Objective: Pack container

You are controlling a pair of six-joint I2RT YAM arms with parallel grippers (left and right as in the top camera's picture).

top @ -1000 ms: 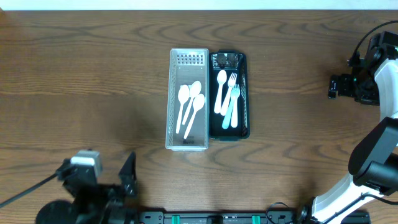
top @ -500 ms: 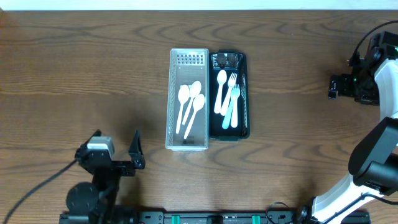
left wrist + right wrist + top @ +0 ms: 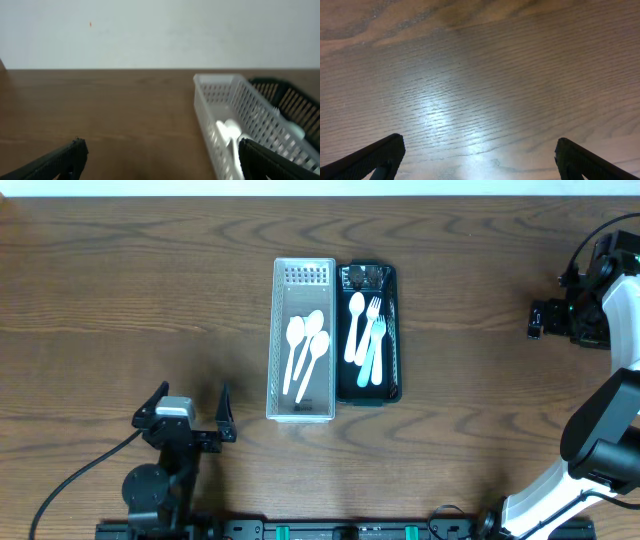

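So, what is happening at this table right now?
Nothing is held yet. Both grippers are open and empty. The left gripper hovers near the front of the table, facing the white basket with three white spoons. The right gripper hangs over bare wood far to the right. The black tray beside the basket holds more cutlery.

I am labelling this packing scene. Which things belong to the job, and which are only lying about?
Job: white basket, three white spoons in it, black tray, its spoon and forks.
Lying about: nothing loose visible; only the wooden table.
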